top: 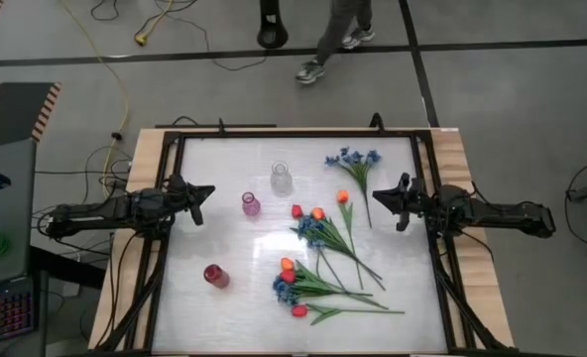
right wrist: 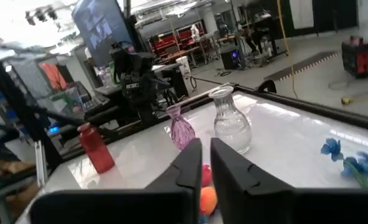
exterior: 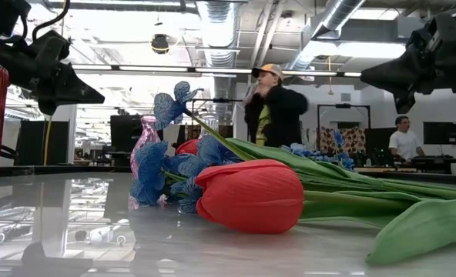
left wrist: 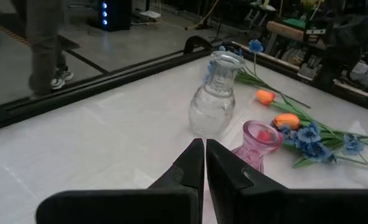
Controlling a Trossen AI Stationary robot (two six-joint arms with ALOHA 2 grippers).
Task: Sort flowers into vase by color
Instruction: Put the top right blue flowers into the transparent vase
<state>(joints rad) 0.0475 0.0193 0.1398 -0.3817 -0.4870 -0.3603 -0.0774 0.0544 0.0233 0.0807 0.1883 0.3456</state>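
Note:
Three vases stand on the white table: a clear one [top: 281, 178], a pink one [top: 251, 204] and a red one [top: 215, 276]. The flowers lie flat right of them: a blue sprig [top: 353, 159] at the far side, red [top: 296, 211] and orange [top: 317, 213] tulip buds mid-table, a mixed bunch [top: 292, 281] and a red tulip [top: 299, 310] nearer. My left gripper [top: 210, 191] hovers shut at the left edge, level, facing the pink vase [left wrist: 258, 140]. My right gripper [top: 377, 194] hovers at the right edge with a narrow gap [right wrist: 206, 144] between its fingers, nothing in it.
A black frame [top: 293, 134] borders the table. Bare table lies between the vases and the left arm, and along the far edge. A person [top: 333, 40] walks on the floor beyond the far edge. In the low view the red tulip [exterior: 251, 196] lies close to the camera.

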